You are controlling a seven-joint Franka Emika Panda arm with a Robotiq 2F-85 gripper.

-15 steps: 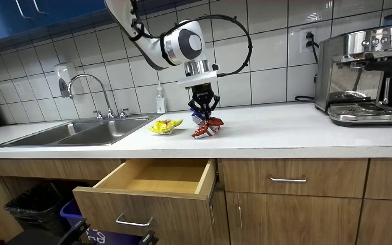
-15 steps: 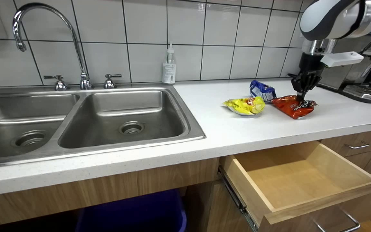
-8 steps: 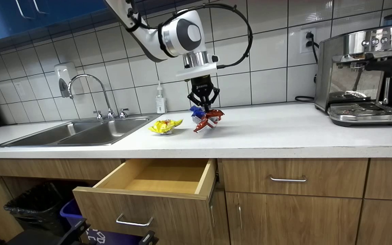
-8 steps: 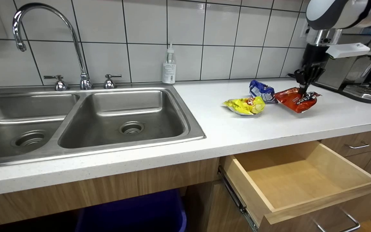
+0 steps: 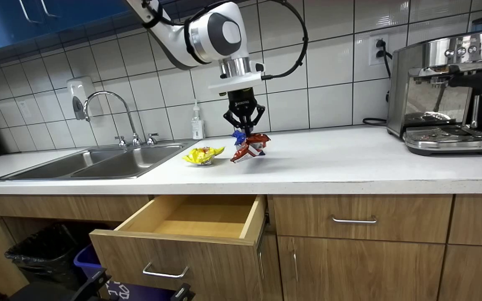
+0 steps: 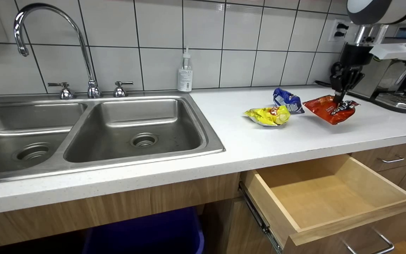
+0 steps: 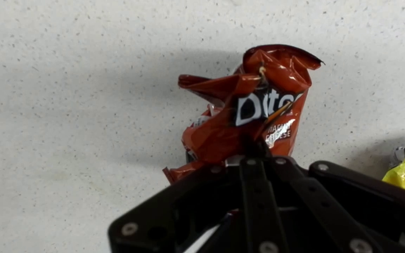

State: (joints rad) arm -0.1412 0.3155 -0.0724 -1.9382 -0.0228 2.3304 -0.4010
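Your gripper (image 6: 336, 101) is pinched all but together on the crumpled red Doritos Nacho Cheese bag (image 7: 229, 137) (folds hide part of the name in the wrist view), and you hold it tilted just above the white speckled countertop (image 6: 248, 141). On that countertop, near the held bag, you have a yellow snack bag (image 6: 263, 115) with a blue snack bag (image 6: 287, 101) just behind it in an exterior view. Farther out are the two-basin steel sink (image 6: 208, 135), the stainless espresso machine (image 5: 433, 94) and, below the counter's edge, a pulled-out wooden drawer (image 6: 337, 201).
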